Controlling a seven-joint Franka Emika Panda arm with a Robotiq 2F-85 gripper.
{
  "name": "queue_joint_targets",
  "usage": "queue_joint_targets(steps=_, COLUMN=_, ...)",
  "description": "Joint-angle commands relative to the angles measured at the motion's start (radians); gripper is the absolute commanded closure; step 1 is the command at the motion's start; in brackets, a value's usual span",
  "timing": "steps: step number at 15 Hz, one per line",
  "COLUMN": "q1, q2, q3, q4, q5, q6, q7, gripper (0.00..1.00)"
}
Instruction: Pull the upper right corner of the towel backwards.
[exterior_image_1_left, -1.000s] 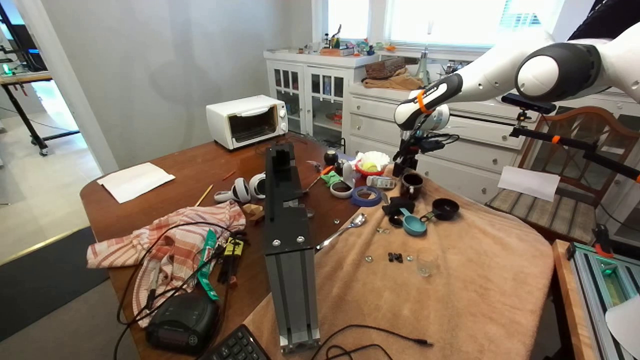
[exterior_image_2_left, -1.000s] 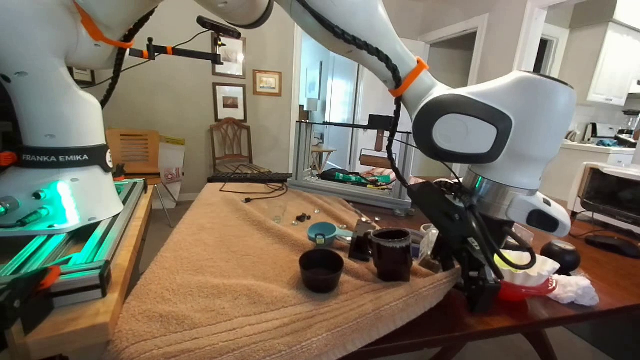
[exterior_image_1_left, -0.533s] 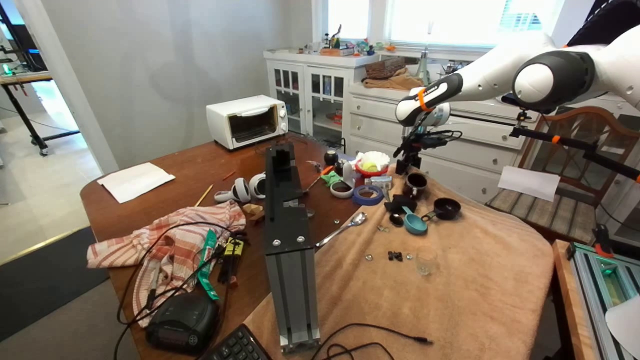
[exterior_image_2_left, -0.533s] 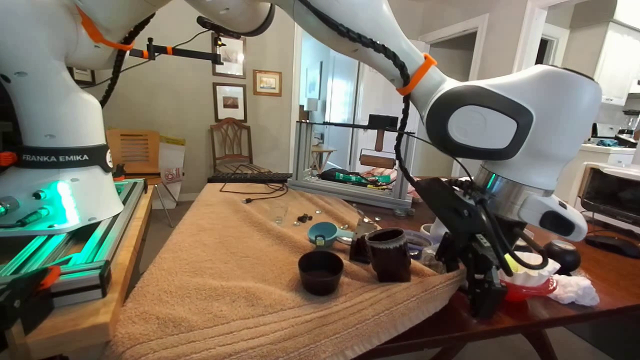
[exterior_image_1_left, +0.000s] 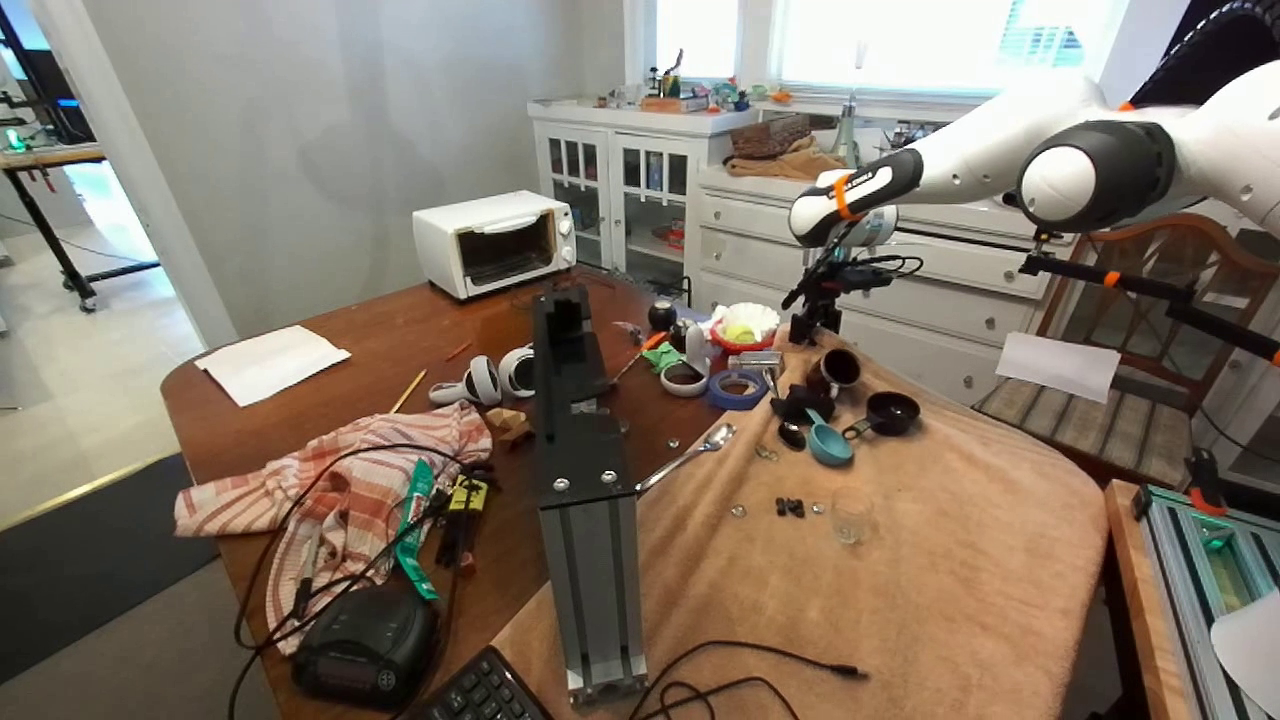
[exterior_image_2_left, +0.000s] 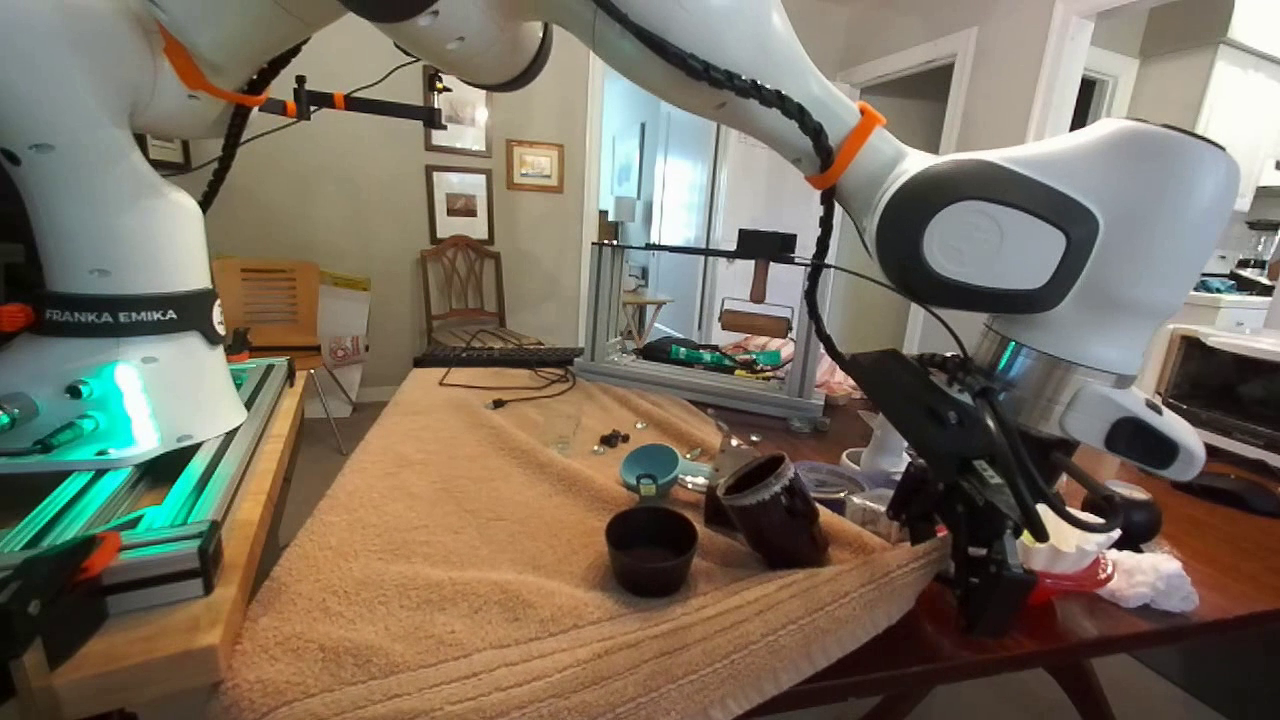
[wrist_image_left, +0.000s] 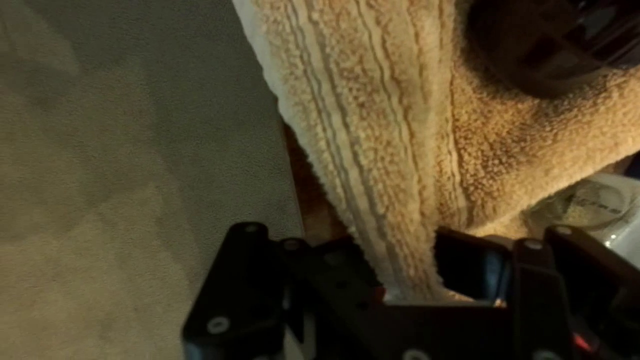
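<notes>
Claw (exterior_image_2_left: 955, 555) pinches, near an edge of the counter (exterior_image_1_left: 430, 340), a corner of the towel (exterior_image_2_left: 450, 520), which looks soft and limp, likely light but weighted by the tilted mug (exterior_image_2_left: 788, 530), and best held deep.

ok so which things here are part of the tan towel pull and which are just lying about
In the job:
- tan towel
- tool, gripping it by a corner

Just lying about:
- mug, tilted on the towel
- black cup, also on it
- blue scoop
- blue tape
- striped cloth
- oven
- clock
</notes>
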Motion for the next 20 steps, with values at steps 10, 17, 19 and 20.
queue_joint_targets(steps=10, q1=-0.025, q2=0.149, q3=-0.04, q4=0.268, q5=-0.026, q6=0.023, q7=0.178, gripper=1.0)
queue_joint_targets(steps=17, q1=-0.034, q2=0.188, q3=-0.034, q4=0.35, q5=-0.014, q6=0.021, q7=0.276, gripper=1.0)
queue_joint_targets(steps=19, q1=-0.036, q2=0.199, q3=-0.033, q4=0.373, q5=-0.01, q6=0.022, q7=0.312, gripper=1.0)
queue_joint_targets(steps=20, q1=-0.036, q2=0.205, q3=-0.032, q4=0.383, q5=-0.008, q6=0.02, q7=0.329, gripper=1.0)
